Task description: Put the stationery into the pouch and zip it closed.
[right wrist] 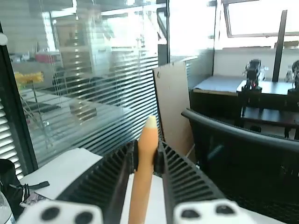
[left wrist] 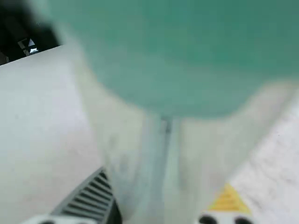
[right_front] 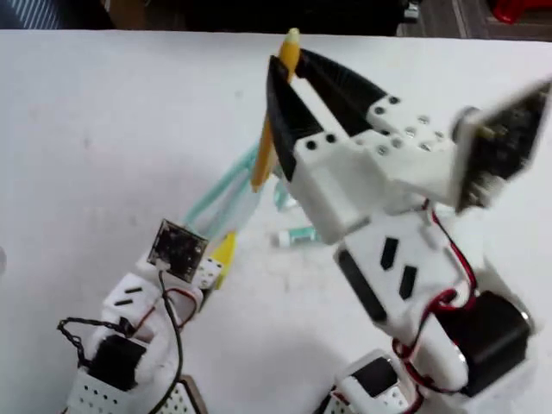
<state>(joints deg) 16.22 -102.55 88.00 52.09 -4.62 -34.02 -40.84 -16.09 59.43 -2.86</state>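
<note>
Step in hand: insertion. My right jaws clamp the pen (right_front: pixel 264 155), raised over the tabletop (right_front: pixel 103 129). My left jaws sit at the pouch (right_front: pixel 226 203); grip state cannot be told. Next: lower pen into pouch mouth.

Orange pen (right_front: pixel 269 129), pale tip pointing far, is clamped at a tilt in the right gripper (right_front: pixel 287 62) jaws above the tabletop centre. Translucent teal-trimmed pouch (right_front: pixel 226 200) is beneath it, with its near end between the left gripper (right_front: pixel 221 252) jaws. Small white-and-teal item (right_front: pixel 297 235) lies just right of the pouch.
</note>
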